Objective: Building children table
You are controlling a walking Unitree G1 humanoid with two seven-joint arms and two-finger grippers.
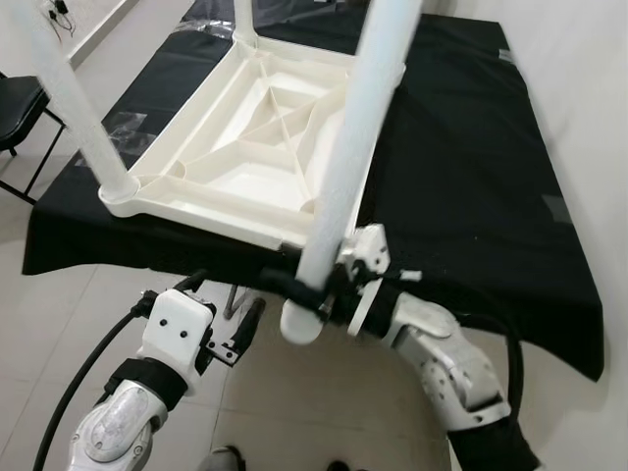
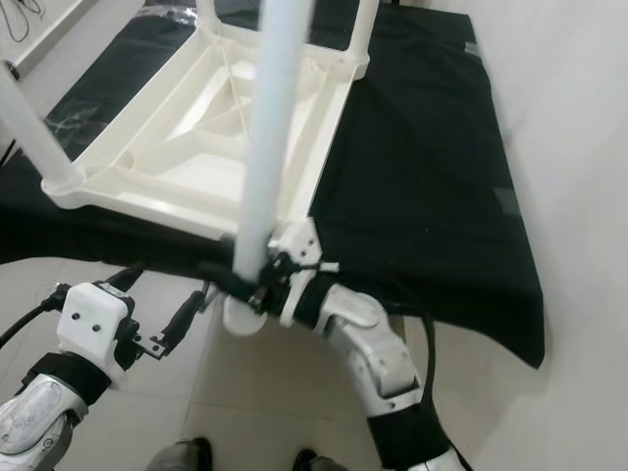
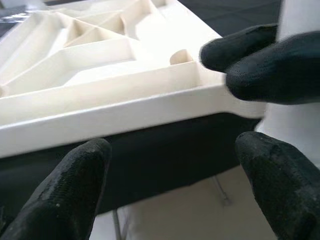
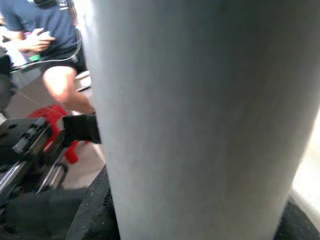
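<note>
Black cloth [image 1: 461,167] is covering the tabletop, and tiled floor [image 1: 294,412] is showing at 6 o'clock beneath its near edge. Lying upside down on the cloth is the white children table [image 1: 255,147], its ribbed underside facing up, occupying the scene from centre toward 10 o'clock. One white fitted leg [image 1: 78,108] is standing in the near corner at 9 o'clock. The right gripper [image 1: 319,294] is clamping around a loose white leg [image 1: 343,167] close to its lower end, just below the near rim of the children table; this leg is slanting up toward 1 o'clock across the near right corner. The left gripper [image 1: 221,314] is hanging at 7 o'clock below the tabletop edge, its black fingers [image 3: 75,185] spread wide and holding nothing, pointing at the rim. A folding chair [image 1: 15,113] is standing at 9 o'clock. A seated person [image 4: 50,45] is appearing in the right wrist view behind the loose white leg.
</note>
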